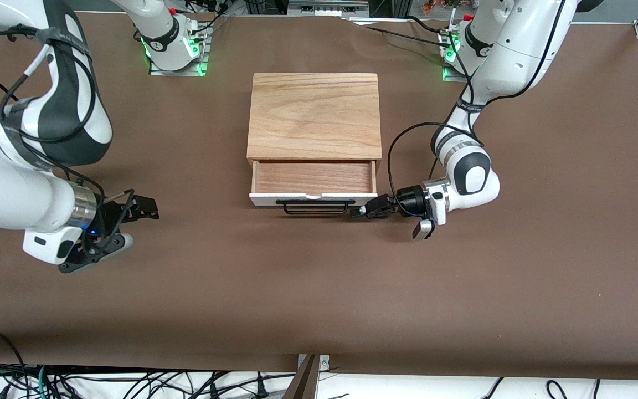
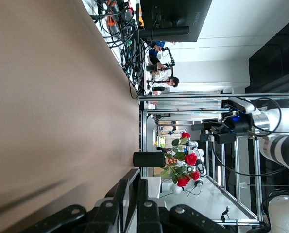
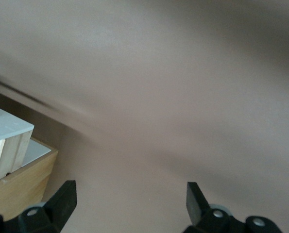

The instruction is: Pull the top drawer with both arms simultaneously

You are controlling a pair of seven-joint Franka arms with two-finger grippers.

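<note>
A: Where does each gripper sit?

B: The left gripper is well above the table, just beside the end of the black bar handle toward the left arm's end. Its fingers are drawn narrow and hold nothing. The right gripper hangs over bare table toward the right arm's end, well apart from the handle, with its fingers spread wide.

A: And the top drawer?

B: It's partly out of its box, at mid-table. The white front panel is nearest the camera, and the shallow wood tray shows between it and the wood-grain top slab, which lies farther off.

A: How will it handle?

B: I'd judge it light and stiff: an empty tray that should slide easily. The bar looks thin and rigid, and probably smooth, so each gripper should take it near its own end. An uneven pull could skew the tray or drag the whole box.
</note>
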